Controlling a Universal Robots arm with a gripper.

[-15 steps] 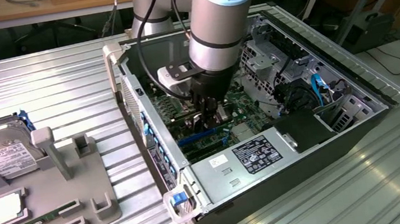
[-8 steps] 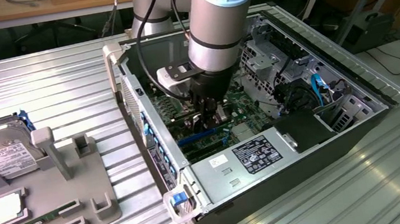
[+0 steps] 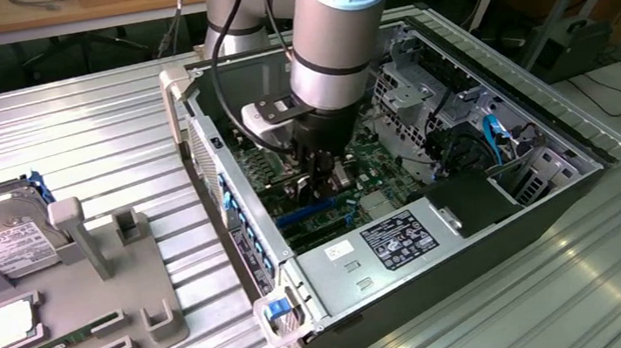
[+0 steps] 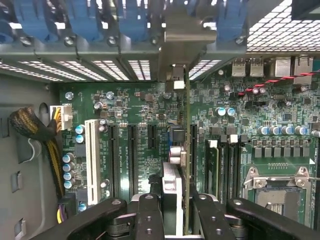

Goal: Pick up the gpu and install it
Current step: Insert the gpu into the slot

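The gpu (image 4: pixel 187 150) shows edge-on in the wrist view as a thin upright card, with its silvery end bracket (image 4: pixel 190 30) up against the case's rear slot openings. My gripper (image 4: pixel 177 202) is shut on it, one black finger (image 4: pixel 150 210) on each side. The card stands in line with a black expansion slot (image 4: pixel 193 150) on the green motherboard (image 4: pixel 140 100); whether it is seated I cannot tell. In the exterior view, the gripper (image 3: pixel 324 181) reaches down inside the open computer case (image 3: pixel 198 134), low over the motherboard (image 3: pixel 363 146).
Near the card are further black slots (image 4: pixel 132 150), a white slot (image 4: pixel 91 155), memory slots (image 4: pixel 220 165) and the CPU socket (image 4: pixel 277 187). A power supply (image 3: pixel 394 239) and drive cage (image 3: pixel 418 83) crowd the case. A grey fixture on the exterior view's left holds a hard drive (image 3: pixel 8 239).
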